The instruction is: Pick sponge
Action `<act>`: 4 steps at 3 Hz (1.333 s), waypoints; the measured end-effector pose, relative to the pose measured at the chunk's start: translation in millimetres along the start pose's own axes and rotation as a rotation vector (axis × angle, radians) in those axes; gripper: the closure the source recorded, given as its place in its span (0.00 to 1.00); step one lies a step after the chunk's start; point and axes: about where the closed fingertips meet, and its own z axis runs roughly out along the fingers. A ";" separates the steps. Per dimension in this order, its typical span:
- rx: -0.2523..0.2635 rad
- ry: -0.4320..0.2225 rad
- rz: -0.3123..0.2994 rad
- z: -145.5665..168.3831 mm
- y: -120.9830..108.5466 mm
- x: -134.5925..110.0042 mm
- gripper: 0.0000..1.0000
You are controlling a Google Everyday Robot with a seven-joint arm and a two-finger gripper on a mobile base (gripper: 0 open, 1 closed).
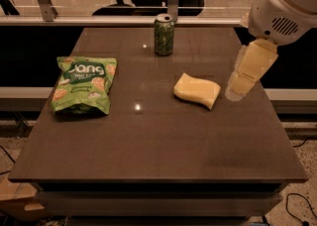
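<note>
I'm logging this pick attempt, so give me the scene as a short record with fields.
target: sponge, lying flat on the table, right of centre
pincer: pincer, over the table's right side, just right of the sponge, apart from it
other items: green can upright at the back; green snack bag lying at the left
task state: sponge not yet picked

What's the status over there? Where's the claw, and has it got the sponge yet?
Claw hovering beside sponge, not touching. Sponge lying on table, not picked. Nothing between them; can and snack bag well aside.
</note>
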 end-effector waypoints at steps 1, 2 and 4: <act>-0.020 0.005 0.035 24.2 -18.3 -9.1 0.00; -0.036 0.027 0.055 46.3 -31.5 -16.0 0.00; -0.099 0.059 0.117 99.4 -36.8 -14.3 0.00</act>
